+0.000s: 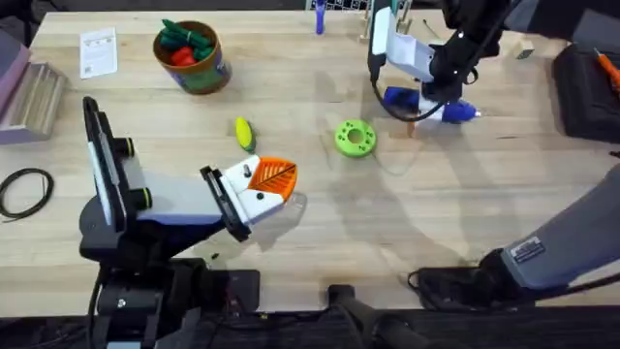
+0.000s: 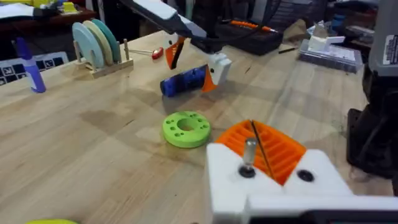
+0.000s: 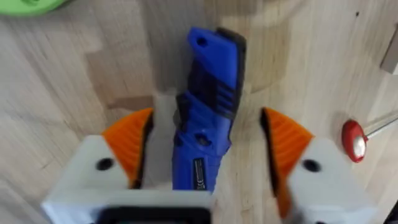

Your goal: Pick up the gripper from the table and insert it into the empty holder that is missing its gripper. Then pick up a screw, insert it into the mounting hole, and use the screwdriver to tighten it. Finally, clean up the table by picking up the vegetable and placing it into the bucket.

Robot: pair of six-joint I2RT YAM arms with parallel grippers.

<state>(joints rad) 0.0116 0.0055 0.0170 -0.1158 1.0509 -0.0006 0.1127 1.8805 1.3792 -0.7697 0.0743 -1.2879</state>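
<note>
My left gripper rests low on the table, shut, its two white finger mounts pressed together. The orange ribbed gripper sits in the white holder. A small metal screw stands upright in the holder's hole. At the far right, the blue screwdriver lies flat on the wood. My right gripper is open and straddles the screwdriver, an orange pad on either side. The yellow vegetable lies left of centre. The bucket stands at the back left.
A green round disc with holes lies mid-table between the arms. Red and green toy vegetables fill the bucket. A red-handled tool lies beside the screwdriver. A white card and a black cable loop are at the left.
</note>
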